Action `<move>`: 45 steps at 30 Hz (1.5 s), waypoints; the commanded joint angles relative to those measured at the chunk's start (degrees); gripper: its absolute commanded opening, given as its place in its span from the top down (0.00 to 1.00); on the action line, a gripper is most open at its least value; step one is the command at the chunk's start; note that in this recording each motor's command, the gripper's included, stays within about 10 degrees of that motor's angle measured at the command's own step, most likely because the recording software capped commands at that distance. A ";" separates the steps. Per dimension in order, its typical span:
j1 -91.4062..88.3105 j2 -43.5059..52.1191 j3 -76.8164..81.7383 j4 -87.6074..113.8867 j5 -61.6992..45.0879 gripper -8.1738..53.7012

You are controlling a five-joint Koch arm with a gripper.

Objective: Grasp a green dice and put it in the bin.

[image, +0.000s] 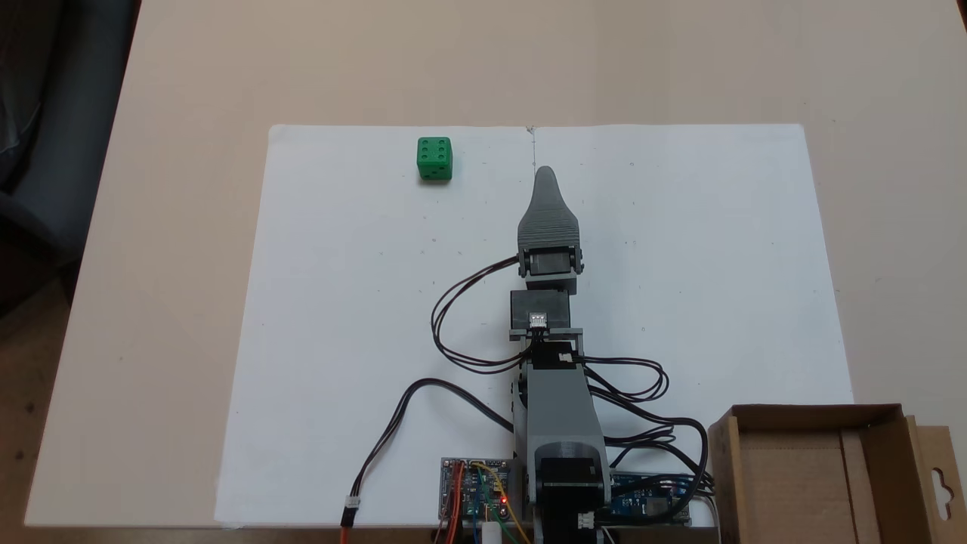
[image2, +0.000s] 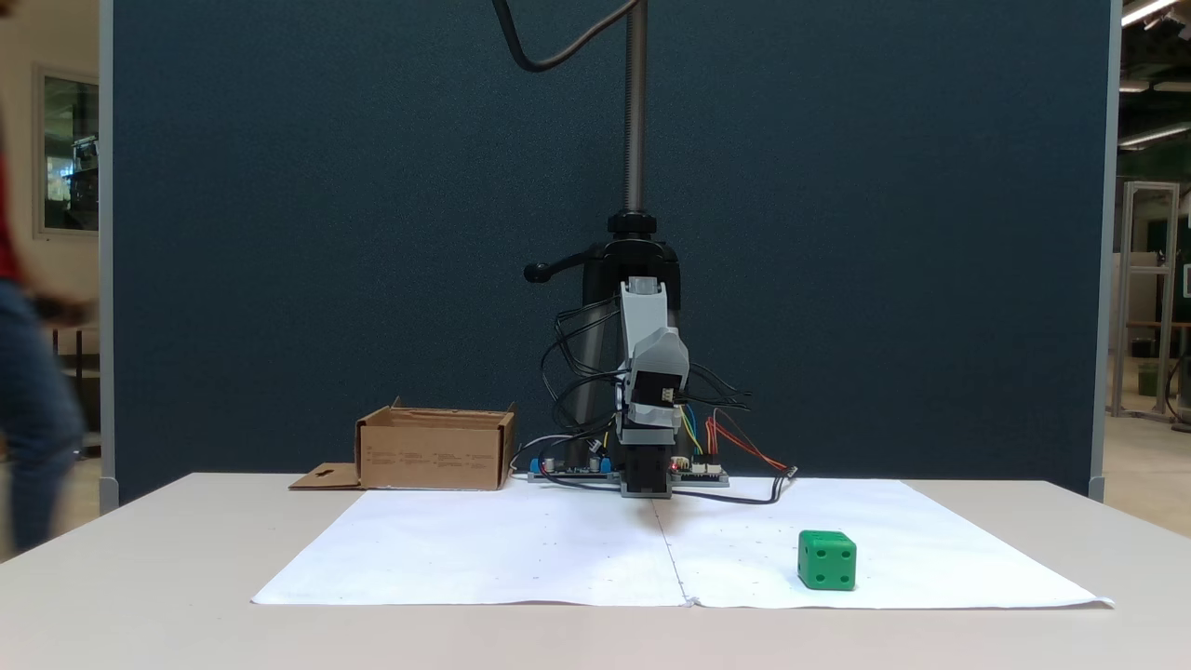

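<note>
Presently the green dice (image: 434, 159) sits on the white paper sheet (image: 340, 317), close to the sheet's far edge and left of its centre crease in the view from above; its top face shows six pips. In the low front view the same dice (image2: 827, 560) lies toward the near right of the sheet (image2: 521, 549), with four pips on the face turned to the camera. Nothing touches it.

The pincer (image: 545, 175) points along the crease toward the far edge of the sheet, well apart from the dice and to its right in the view from above. Only a single tapered grey tip is seen there, one jaw over the other, so whether it is released or clenched cannot be told. In the front view the arm (image2: 651, 391) is folded low over its base, with black cables looping at both sides.

The bin (image: 812, 476) stands at the near right corner of the view from above, beside the arm's base, open side up, its flap with the hanger cutout lying outward. The table (image: 181, 151) carries everything.
</note>
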 commanded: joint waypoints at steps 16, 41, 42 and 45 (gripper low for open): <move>-0.88 6.50 3.16 -1.05 -3.87 0.20; 2.90 6.33 -36.30 67.39 -5.01 0.20; 2.90 6.33 -38.14 71.26 -5.01 0.20; 2.90 6.24 -44.56 82.07 -4.92 0.20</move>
